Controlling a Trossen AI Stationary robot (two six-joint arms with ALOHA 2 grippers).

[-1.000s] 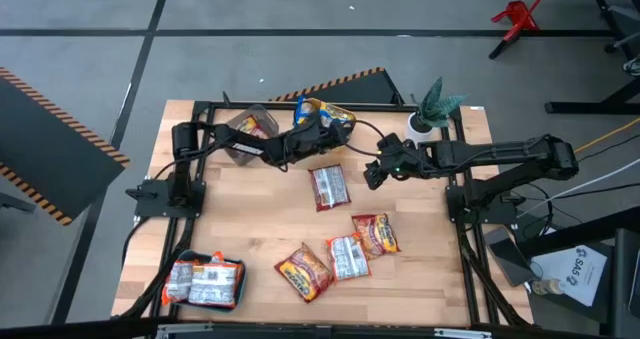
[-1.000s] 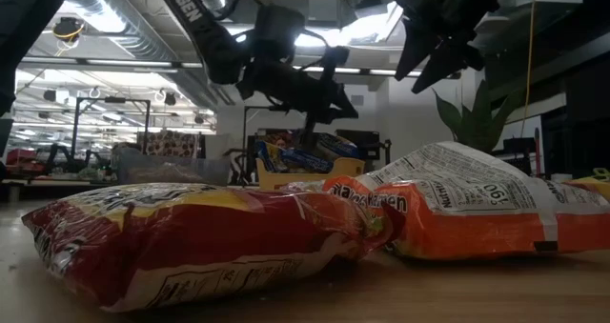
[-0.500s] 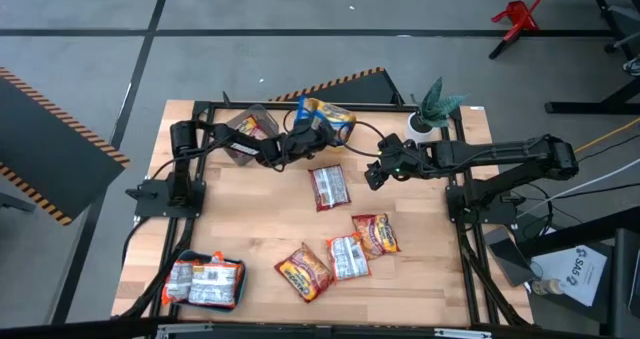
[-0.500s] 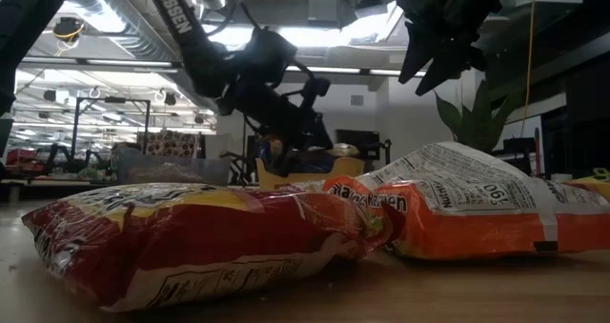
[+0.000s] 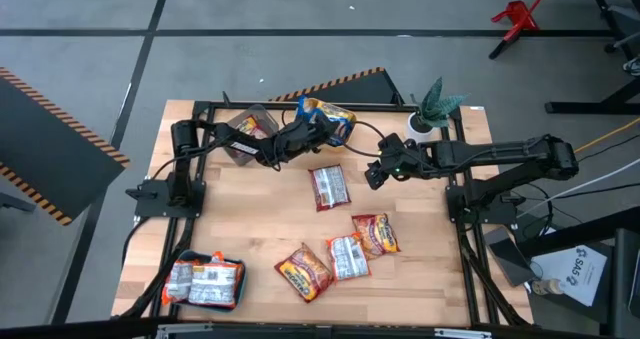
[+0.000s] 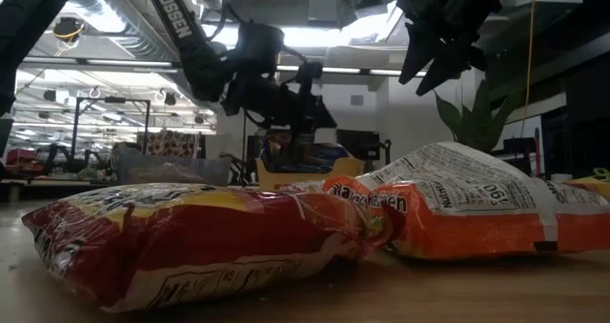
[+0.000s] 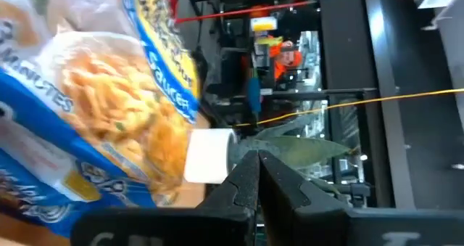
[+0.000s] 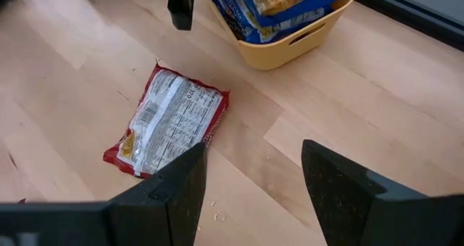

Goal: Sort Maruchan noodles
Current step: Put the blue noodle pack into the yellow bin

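The yellow bin (image 5: 330,114) at the table's far edge holds blue-yellow noodle packets (image 7: 94,108). My left gripper (image 5: 317,129) hovers just left of this bin, shut and empty; it also shows in the low view (image 6: 315,109). My right gripper (image 5: 372,175) hangs open and empty to the bin's right, above bare wood (image 8: 254,195). A red-and-white packet (image 5: 329,186) lies flat mid-table between the arms and also shows in the right wrist view (image 8: 168,120). Three more packets (image 5: 345,254) lie flat near the front edge.
A grey bin (image 5: 250,129) with an orange packet stands left of the yellow bin. A teal bin (image 5: 205,281) with silver-white packets sits at the near left corner. A potted plant (image 5: 432,109) stands at the far right corner. Bare wood lies mid-table.
My left gripper has dipped and drawn back a little toward the table's left, then risen again and tipped nearly level beside the yellow bin. The packets on the table lie as before.
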